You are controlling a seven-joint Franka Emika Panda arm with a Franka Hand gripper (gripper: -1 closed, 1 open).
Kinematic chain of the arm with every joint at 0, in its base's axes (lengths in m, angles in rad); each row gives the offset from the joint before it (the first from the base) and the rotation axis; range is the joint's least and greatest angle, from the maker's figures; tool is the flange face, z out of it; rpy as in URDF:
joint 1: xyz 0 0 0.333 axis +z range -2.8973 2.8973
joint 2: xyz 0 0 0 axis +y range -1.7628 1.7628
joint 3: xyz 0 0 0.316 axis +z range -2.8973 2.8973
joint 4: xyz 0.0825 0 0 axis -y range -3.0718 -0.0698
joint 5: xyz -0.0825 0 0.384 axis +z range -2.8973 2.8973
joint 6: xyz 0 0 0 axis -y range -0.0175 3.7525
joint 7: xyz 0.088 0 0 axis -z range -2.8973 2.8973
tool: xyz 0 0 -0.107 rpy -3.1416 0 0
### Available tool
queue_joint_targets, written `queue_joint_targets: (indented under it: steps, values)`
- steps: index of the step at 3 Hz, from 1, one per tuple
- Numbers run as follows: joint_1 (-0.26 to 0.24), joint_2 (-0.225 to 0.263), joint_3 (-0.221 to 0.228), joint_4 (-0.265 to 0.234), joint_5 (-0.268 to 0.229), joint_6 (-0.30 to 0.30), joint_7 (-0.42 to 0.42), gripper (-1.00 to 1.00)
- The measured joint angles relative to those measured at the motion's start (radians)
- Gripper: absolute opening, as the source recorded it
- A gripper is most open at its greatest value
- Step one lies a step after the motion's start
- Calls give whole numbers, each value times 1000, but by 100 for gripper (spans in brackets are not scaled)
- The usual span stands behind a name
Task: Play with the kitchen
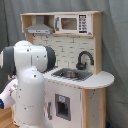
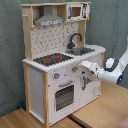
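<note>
The kitchen [image 2: 37, 85] is a tall toy of pale wood and white panels and shows in both exterior views. In the second exterior view it has a grey hood [image 2: 49, 20], a black faucet [image 2: 75, 39], a red-ringed stovetop [image 2: 52, 59], knobs [image 2: 57, 76] and an oven door [image 2: 65, 96]. My gripper [image 2: 85, 70] reaches in from the second exterior view's right and sits right against the front panel, beside the right-hand knob [image 2: 75, 69]. In the first exterior view my white arm [image 1: 30, 80] hides the stove side, while the sink [image 1: 71, 74] and faucet [image 1: 84, 58] show.
A toy microwave [image 1: 74, 23] sits in the upper shelf. The rounded counter end [image 1: 102, 78] juts out to the first exterior view's right. A wooden table top [image 2: 100, 112] lies under the kitchen. A grey curtain [image 2: 10, 50] hangs behind.
</note>
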Motion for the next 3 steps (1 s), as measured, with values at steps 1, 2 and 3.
queue_joint_targets:
  steps: [1,2,3]
  values:
    - [-45,-1,-2,5,-70,64,2,100]
    - [-54,-72,-7,54,-95,78,48,100]
    - [-55,-145,-9,101,-94,78,99,100]
